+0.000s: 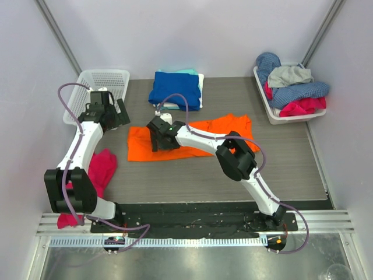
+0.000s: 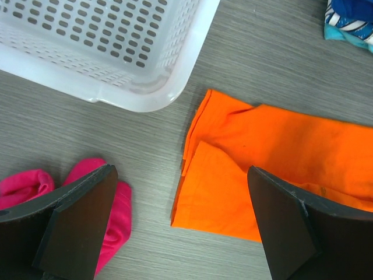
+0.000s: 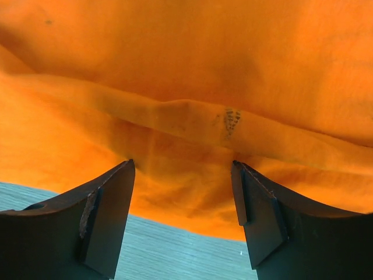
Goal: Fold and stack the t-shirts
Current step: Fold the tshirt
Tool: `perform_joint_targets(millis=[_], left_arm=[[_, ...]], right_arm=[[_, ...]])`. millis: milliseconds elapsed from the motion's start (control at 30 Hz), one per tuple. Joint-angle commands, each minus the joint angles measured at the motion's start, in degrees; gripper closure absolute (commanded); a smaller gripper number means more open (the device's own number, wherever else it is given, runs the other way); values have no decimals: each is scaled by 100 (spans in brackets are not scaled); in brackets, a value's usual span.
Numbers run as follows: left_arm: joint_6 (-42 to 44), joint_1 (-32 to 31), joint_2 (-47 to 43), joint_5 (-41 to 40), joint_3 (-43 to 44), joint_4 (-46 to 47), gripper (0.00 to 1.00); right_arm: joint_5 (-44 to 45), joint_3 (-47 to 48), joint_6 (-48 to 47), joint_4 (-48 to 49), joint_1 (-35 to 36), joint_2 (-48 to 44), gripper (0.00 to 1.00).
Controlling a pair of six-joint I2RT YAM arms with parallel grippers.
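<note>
near left: crumpled hot-pink cloth (image 1: 102, 166) on grey wood-grain table (image 1: 291, 169). mid-table: bright orange cotton t-shirt (image 1: 224, 127) lies flat, long axis left-right, right end angled slightly farther away. right gripper (image 3: 183, 169) sits low over its left half, jaws partly apart astride a fold ridge; i see nothing pinched. left gripper (image 2: 180, 172) hovers high between the white basket and the shirt's left edge, jaws gaping, empty. far centre: folded royal blue t-shirt (image 1: 175, 87) tops a stack.

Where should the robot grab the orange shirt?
Pinch the orange shirt at the edge just below the open right gripper, coming straight down from above. It lies flat on the table, so only an edge gives something to pinch.
</note>
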Motion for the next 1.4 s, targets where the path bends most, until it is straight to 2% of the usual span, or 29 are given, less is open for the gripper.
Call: perform_joint_targets(millis=[0,333,600,767,833,933,1067,1200,1367], left_arm=[[-22,39,-263,160,-70,95,0],[-13,39,-324,186,-245,131,0],[-40,48,-351,292,-351,157,0],[-14,39,-316,669,-351,236,0],[30,-40,-280,1142,-316,289,0],[215,-531,-87,1634,-106,508,0],[452,-1601,500,2066,507,631,0],[496,-2324,1728,2576,1334,781,0],[566,-2957,3040,2893,2670,781,0]], right_arm=[[-296,-281,-264,156,41,-135,25],[-754,-2707,-247,103,252,-1479,25],[-939,-4631,-36,-160,305,-3225,25],[-447,-4942,87,-731,313,-4431,25],[130,-4775,289,-1099,287,-4983,24],[1017,-4546,772,-1259,191,-5774,25],[1722,-4660,1361,-1259,-169,-6688,26],[1953,-4810,1660,-1259,-617,-7306,26],[2138,-4766,1757,-1461,-680,-7614,26]])
